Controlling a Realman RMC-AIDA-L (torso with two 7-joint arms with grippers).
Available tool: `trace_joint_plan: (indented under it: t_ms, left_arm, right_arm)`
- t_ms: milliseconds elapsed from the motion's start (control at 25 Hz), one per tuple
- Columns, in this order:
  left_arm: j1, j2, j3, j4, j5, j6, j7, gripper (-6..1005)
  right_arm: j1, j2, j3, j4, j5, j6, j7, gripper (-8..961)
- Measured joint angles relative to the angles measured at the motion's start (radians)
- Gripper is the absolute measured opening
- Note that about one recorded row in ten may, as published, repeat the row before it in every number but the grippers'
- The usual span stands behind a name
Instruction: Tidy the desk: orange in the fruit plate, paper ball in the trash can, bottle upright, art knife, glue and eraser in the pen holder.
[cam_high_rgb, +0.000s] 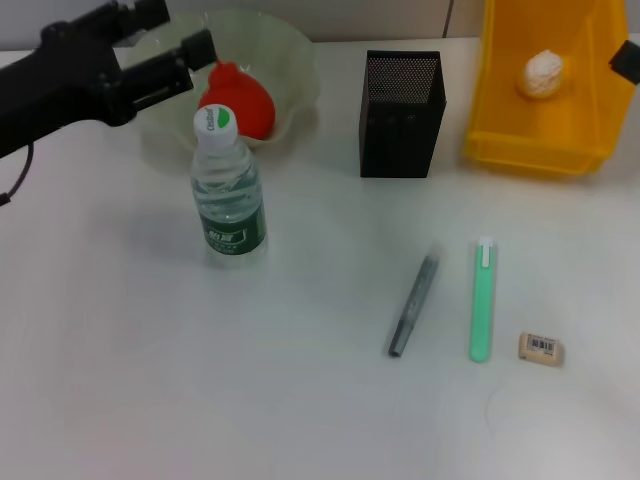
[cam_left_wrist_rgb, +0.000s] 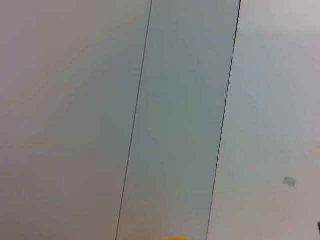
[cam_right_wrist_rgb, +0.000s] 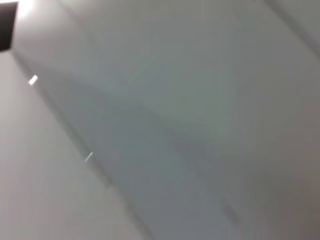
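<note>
While the left gripper (cam_high_rgb: 190, 45) hangs above the far left of the desk, its two black fingers (cam_high_rgb: 160, 75) stand apart with nothing between them, their tips over the fruit plate (cam_high_rgb: 290, 55) and just beside the orange (cam_high_rgb: 250, 105). That red-orange fruit, round with a small pointed tip, sits inside the translucent pale-green bowl with its wavy rim. Just in front of the plate the bottle (cam_high_rgb: 229, 195) stands upright, clear plastic with a dark green label and a white cap. To its right is the pen holder (cam_high_rgb: 402, 115), a square black mesh cup, and beside that the bright yellow trash can (cam_high_rgb: 535, 150) with the crumpled white paper ball (cam_high_rgb: 540, 73) inside.

Nearer the front lie a slim grey stick (cam_high_rgb: 414, 306), a green stick (cam_high_rgb: 482, 302) with a white end (side by side, apart) and the beige eraser (cam_high_rgb: 541, 348) with its barcode sticker. Of the right gripper (cam_high_rgb: 626, 62) only a dark corner shows at the far right edge; whether it is open I cannot tell.
</note>
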Motion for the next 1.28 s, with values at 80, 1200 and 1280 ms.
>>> trace_joint_plan:
  t_ms: [80, 1200, 1280]
  left_arm:
    - [0.002, 0.000, -0.002, -0.001, -0.028, 0.005, 0.001, 749]
    - [0.011, -0.005, 0.010, -0.055, -0.087, -0.017, 0.037, 743]
    - [0.011, -0.004, 0.010, -0.061, -0.087, -0.017, 0.037, 743]
  right_arm:
    - [0.003, 0.000, -0.010, -0.146, -0.036, -0.039, 0.138, 667]
    - [0.349, 0.001, -0.630, -0.576, -1.175, 0.100, 1.052, 665]
    - [0.366, 0.001, -0.657, -0.524, -1.175, 0.149, 1.052, 665]
